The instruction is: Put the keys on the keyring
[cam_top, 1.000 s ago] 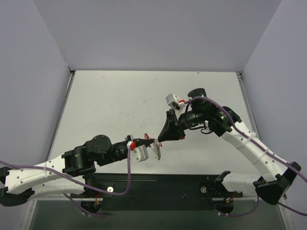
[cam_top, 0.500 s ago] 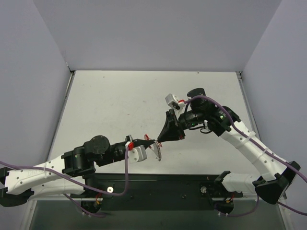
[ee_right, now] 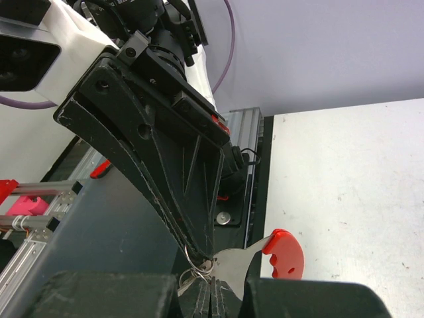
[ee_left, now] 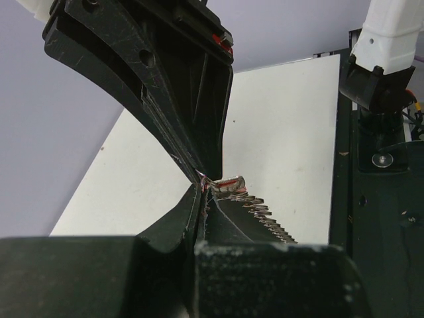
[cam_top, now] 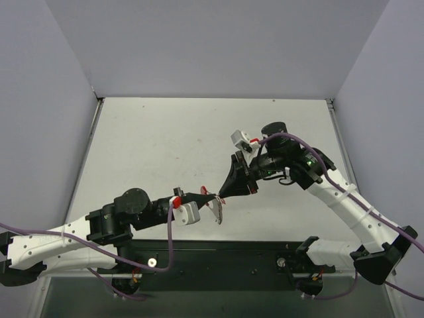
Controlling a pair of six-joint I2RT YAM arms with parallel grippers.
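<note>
Above the near part of the table (cam_top: 146,172), just beyond the arm bases, the left gripper (cam_top: 207,195) reaches in from the left with its fingers pressed together. It seems to be nipping a key (ee_left: 228,182), whose red head sits at the tips while its silver blade trails down beside the fingers. Tip to tip with it, a little farther out, the right gripper (cam_top: 223,193) has its fingers together on the keyring (ee_right: 232,265), a thin wire loop. The step looks to be threading, and it is fine work. The left arm should hold rigid while the right steers the loop's open end through the key's hole in small moves, with neither pinch slackening. Whether the key is already hooked on is too small to tell.
</note>
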